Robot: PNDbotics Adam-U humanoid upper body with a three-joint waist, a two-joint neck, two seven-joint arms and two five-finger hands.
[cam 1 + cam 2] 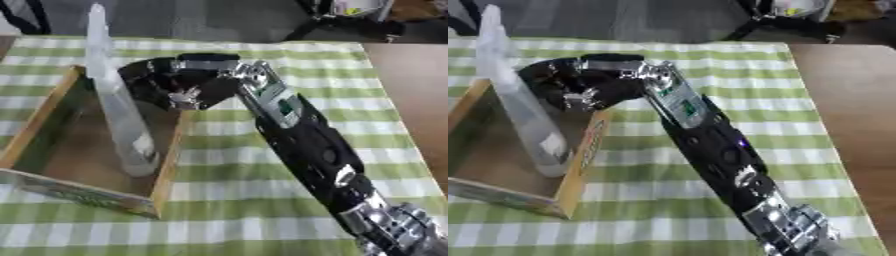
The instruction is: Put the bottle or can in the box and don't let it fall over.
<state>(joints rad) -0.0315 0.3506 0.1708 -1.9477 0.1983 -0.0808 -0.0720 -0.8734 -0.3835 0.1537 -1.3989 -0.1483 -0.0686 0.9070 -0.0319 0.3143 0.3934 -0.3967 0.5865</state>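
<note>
Left eye view, showing the right hand at upper centre of the frame, its arm running down to the lower right corner. The hand hangs over the right wall of the wooden box, fingers curled toward the bottle; whether they touch or clasp it cannot be told, since the dark fingers merge with the shadow behind. The bottle, clear and tall, stands inside the box with its base on the box floor near the right wall and its neck reaching toward the upper left of the frame. It looks upright, the slant most likely an effect of the downward camera. The hand sits at mid-height of the bottle, presumably to steady a tall, narrow thing that would tip easily. The box rests on a green-and-white checked cloth covering the surface, at the left of the frame. The left hand appears in neither view. Placement seems nearly complete; release is under way.
</note>
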